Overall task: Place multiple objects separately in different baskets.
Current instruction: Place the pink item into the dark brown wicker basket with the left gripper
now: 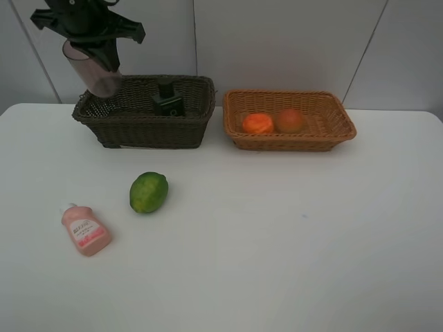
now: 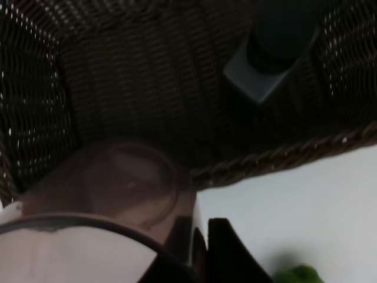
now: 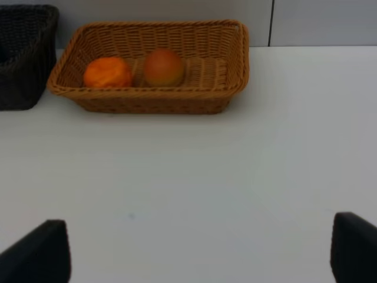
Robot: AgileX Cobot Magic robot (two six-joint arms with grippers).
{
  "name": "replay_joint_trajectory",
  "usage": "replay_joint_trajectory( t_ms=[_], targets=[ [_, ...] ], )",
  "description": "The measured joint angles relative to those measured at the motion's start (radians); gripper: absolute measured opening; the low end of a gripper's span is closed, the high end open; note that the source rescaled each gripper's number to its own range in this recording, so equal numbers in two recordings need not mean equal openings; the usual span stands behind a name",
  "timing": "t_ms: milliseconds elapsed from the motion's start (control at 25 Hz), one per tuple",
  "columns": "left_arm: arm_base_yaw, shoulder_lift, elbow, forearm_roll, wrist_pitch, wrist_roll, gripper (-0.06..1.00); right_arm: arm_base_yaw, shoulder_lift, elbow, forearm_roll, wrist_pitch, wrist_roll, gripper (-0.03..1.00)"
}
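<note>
My left gripper (image 1: 97,48) is in the upper left of the high view. It is clamped on a see-through mauve plastic cup (image 1: 97,75). The cup is tilted and hangs over the left end of the deep dark brown woven basket (image 1: 149,131). I cannot tell if the cup touches the rim. A dark green flat bottle (image 1: 168,100) stands inside that basket, near its middle.

The shallow orange-tan woven basket (image 1: 294,142) sits just to the right of the dark one. In it lie an orange tangerine (image 1: 258,123) and a red-yellow peach-like fruit (image 1: 290,120), side by side.

On the white desk (image 1: 277,242), a green lime-like fruit (image 1: 149,192) lies in front of the dark basket. A small pink soap bottle (image 1: 86,232) lies on its side in the lower left.

My right gripper (image 3: 197,250) has its fingers wide apart, with nothing between them.
</note>
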State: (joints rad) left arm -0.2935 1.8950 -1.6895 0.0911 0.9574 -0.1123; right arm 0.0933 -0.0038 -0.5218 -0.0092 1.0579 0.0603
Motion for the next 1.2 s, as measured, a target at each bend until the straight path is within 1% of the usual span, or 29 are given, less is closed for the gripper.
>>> replay_joint_trajectory(
  t_ms=[120,240,480,760,1080,1160,1200],
  targets=[
    [0.000,0.086,-0.079,0.003,-0.002,0.000,0.00,0.000,0.000,0.000,0.000,0.000,0.000,0.87],
    [0.000,0.161,-0.120,0.029,-0.023,0.019,0.00,0.000,0.000,0.000,0.000,0.000,0.000,0.87],
    [0.007,0.277,-0.124,0.056,-0.130,0.044,0.00,0.000,0.000,0.000,0.000,0.000,0.000,0.87],
    [0.042,0.344,-0.124,0.063,-0.242,0.045,0.00,0.000,0.000,0.000,0.000,0.000,0.000,0.87],
    [0.060,0.380,-0.124,0.063,-0.260,0.045,0.00,0.000,0.000,0.000,0.000,0.000,0.000,0.87],
    [0.062,0.380,-0.124,0.063,-0.263,0.045,0.04,0.000,0.000,0.000,0.000,0.000,0.000,0.87],
    [0.064,0.380,-0.124,0.063,-0.263,0.045,0.08,0.000,0.000,0.000,0.000,0.000,0.000,0.87]
  ],
)
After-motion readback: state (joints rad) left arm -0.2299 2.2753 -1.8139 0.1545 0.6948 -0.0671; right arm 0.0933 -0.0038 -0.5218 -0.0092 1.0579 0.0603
